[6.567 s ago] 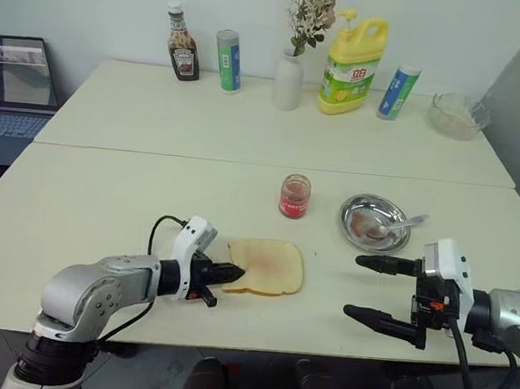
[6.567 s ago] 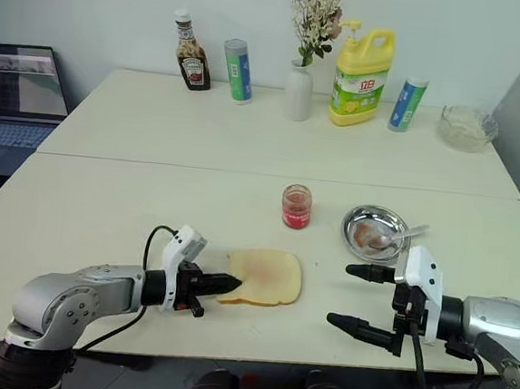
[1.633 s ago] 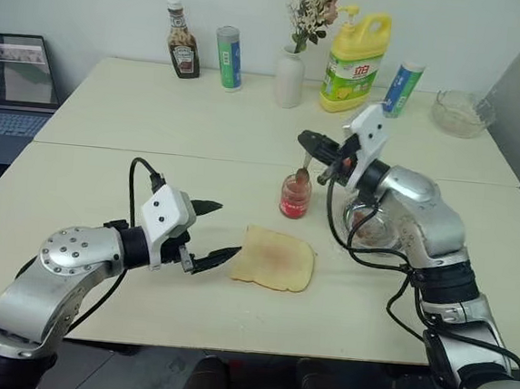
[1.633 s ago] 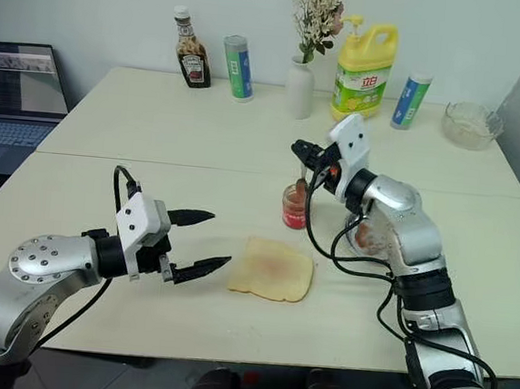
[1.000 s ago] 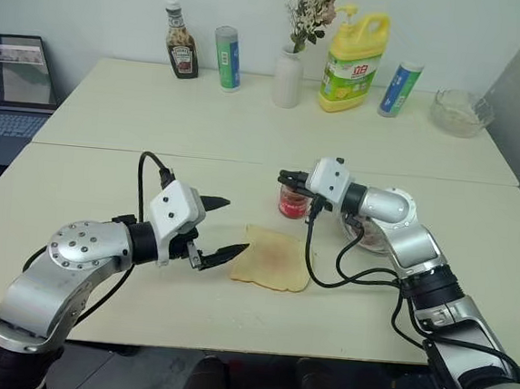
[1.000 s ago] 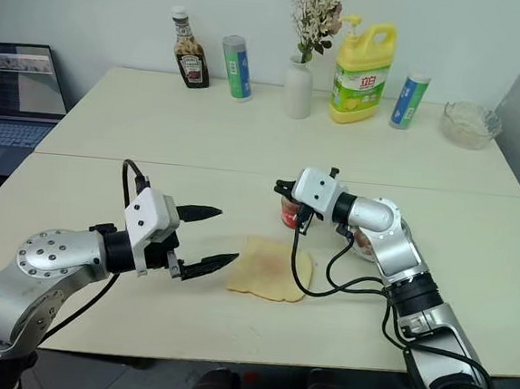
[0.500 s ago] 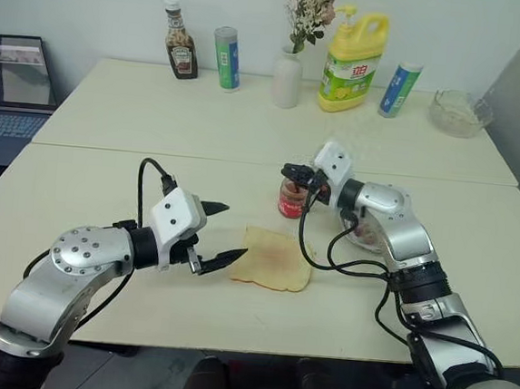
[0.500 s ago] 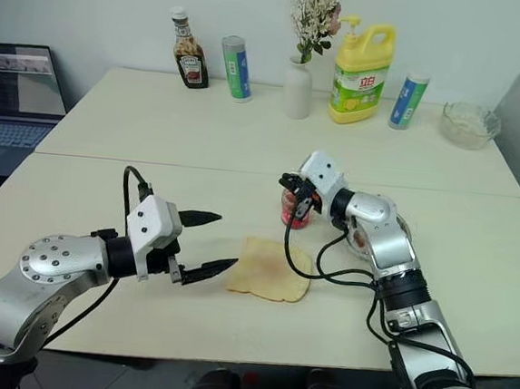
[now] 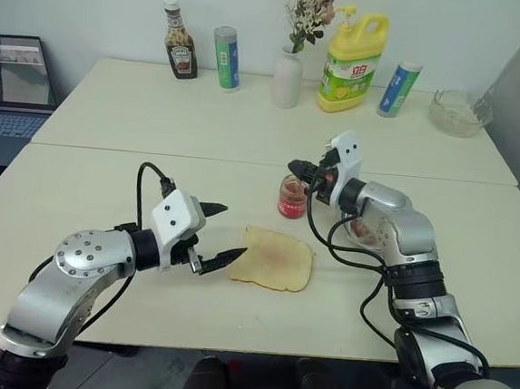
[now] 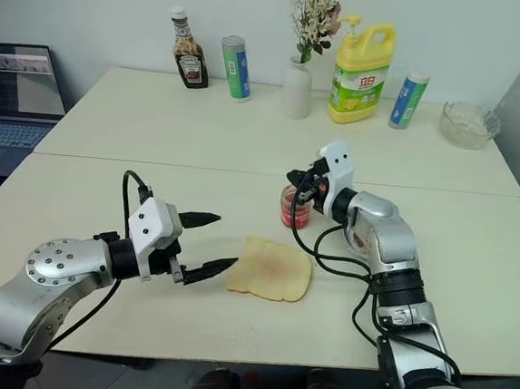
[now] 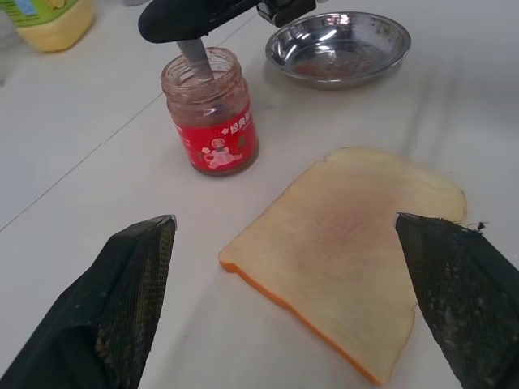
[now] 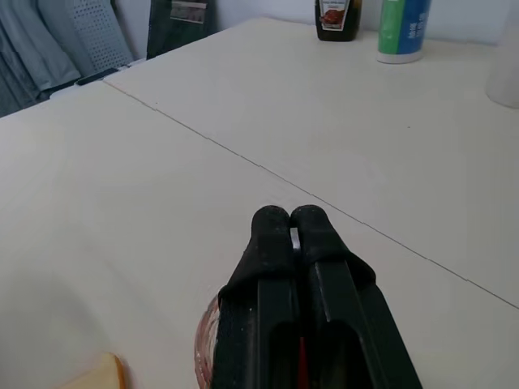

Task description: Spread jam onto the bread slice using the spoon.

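Note:
The bread slice (image 9: 277, 258) lies flat on the near table, golden with a browner centre. Just behind it stands the small glass jar of red jam (image 9: 293, 196). My right gripper (image 9: 294, 167) hovers level over the jar's mouth, shut on the spoon (image 11: 195, 57), whose lower end reaches down inside the jar. In the right wrist view the two black fingers (image 12: 272, 223) are pressed together with a silver sliver between them. My left gripper (image 9: 223, 234) is open, just left of the bread, with nothing in it.
A round steel dish (image 11: 340, 49) sits right of the jar, partly behind my right arm. Along the far table stand a ketchup bottle (image 9: 181, 42), two tubes, a vase (image 9: 286, 78), a yellow detergent jug (image 9: 352, 52) and a glass bowl (image 9: 456, 113). A laptop (image 9: 10, 82) is at far left.
My right wrist has rolled and the hand has shifted slightly over the jar, keeping the spoon in it. The left arm and the bread have stayed put.

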You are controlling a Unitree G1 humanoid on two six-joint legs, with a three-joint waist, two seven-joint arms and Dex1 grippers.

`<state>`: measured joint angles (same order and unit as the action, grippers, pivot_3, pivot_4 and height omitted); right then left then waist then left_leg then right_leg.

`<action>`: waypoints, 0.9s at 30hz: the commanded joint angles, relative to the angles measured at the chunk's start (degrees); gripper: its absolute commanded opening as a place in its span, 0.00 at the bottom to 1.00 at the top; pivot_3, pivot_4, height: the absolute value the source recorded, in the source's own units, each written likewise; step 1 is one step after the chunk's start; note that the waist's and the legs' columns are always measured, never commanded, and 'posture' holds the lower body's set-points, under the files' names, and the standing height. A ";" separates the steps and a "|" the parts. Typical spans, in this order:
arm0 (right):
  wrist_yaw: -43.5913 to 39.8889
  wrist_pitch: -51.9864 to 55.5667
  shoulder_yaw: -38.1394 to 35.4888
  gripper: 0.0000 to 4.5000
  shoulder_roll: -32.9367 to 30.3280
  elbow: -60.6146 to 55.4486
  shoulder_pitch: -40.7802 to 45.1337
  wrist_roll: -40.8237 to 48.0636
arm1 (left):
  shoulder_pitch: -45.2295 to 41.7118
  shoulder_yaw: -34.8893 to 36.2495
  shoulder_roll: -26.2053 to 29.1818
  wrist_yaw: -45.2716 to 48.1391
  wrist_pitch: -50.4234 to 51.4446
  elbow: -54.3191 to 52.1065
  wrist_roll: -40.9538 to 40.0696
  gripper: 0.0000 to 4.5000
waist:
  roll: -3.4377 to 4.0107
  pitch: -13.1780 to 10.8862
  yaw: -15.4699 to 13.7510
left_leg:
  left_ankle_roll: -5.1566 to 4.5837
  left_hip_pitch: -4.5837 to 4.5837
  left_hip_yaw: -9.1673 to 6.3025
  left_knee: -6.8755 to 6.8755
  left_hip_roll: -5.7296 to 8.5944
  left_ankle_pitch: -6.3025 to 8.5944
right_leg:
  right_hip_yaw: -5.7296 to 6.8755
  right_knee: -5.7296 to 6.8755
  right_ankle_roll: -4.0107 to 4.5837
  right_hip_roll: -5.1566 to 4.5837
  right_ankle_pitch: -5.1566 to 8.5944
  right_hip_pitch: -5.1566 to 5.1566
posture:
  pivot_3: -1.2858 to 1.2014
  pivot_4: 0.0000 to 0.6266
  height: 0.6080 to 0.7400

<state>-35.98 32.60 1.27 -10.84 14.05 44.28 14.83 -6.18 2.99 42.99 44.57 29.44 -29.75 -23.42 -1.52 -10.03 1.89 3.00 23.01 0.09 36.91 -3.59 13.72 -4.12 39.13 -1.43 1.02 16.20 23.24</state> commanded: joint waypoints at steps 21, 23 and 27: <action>10.54 11.63 -13.45 0.01 4.81 -2.60 4.71 15.28 | -2.29 0.08 -0.47 -0.17 -1.98 -0.12 1.79 1.00 | 0.01 0.00 0.10 | 0.00 0.02 0.01 -0.08 -0.01 0.00 | -0.01 -0.03 0.00 0.01 0.00 0.04 | 0.52 0.24 1.00; 11.36 12.34 -14.21 0.01 4.79 -2.66 4.81 16.36 | -2.28 0.01 -0.52 -0.22 -2.19 -0.02 1.91 1.00 | 0.01 0.00 0.10 | 0.00 0.02 0.02 -0.08 -0.01 0.00 | -0.01 -0.03 0.00 0.01 0.00 0.04 | 0.52 0.24 1.00; 12.90 13.65 -15.70 0.01 4.69 -2.45 5.08 18.15 | -2.28 -0.24 -0.69 -0.17 -2.82 0.33 2.39 1.00 | 0.01 -0.01 0.11 | 0.00 0.02 0.02 -0.08 -0.01 0.00 | -0.01 -0.03 0.00 0.01 0.00 0.04 | 0.52 0.24 1.00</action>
<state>-23.39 46.08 -13.20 -6.17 13.90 47.60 30.78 -7.68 2.60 42.50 44.42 28.04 -28.67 -21.32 -1.51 -10.04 2.00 3.00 23.04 0.12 36.83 -3.60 13.72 -4.13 39.09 -1.44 1.03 16.20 23.28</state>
